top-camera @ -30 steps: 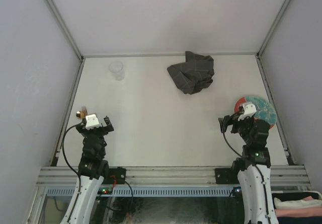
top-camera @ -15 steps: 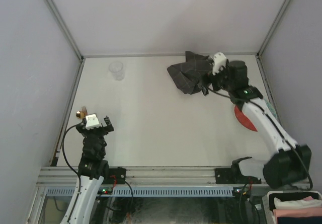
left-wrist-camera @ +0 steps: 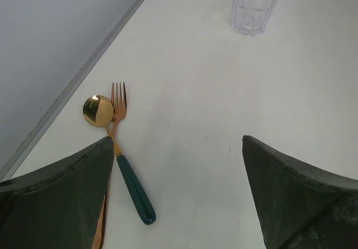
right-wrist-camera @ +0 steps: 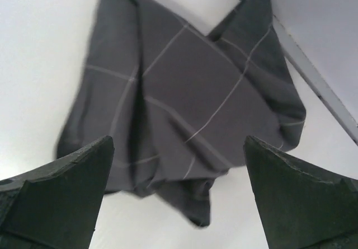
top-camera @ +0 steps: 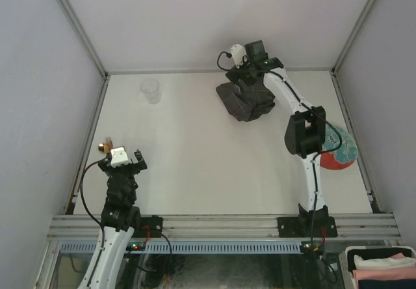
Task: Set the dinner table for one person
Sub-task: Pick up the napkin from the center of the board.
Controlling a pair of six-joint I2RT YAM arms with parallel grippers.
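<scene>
Right wrist: right gripper spread wide above the cloth; left gripper gapes wide too, empty.

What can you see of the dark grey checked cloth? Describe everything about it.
The cloth is dark grey fabric crossed by thin pale lines, crumpled into a loose folded heap. It lies on the dinner table near its far rail, right of centre. The right gripper hangs over it, jaws open, gripping nothing.
</scene>
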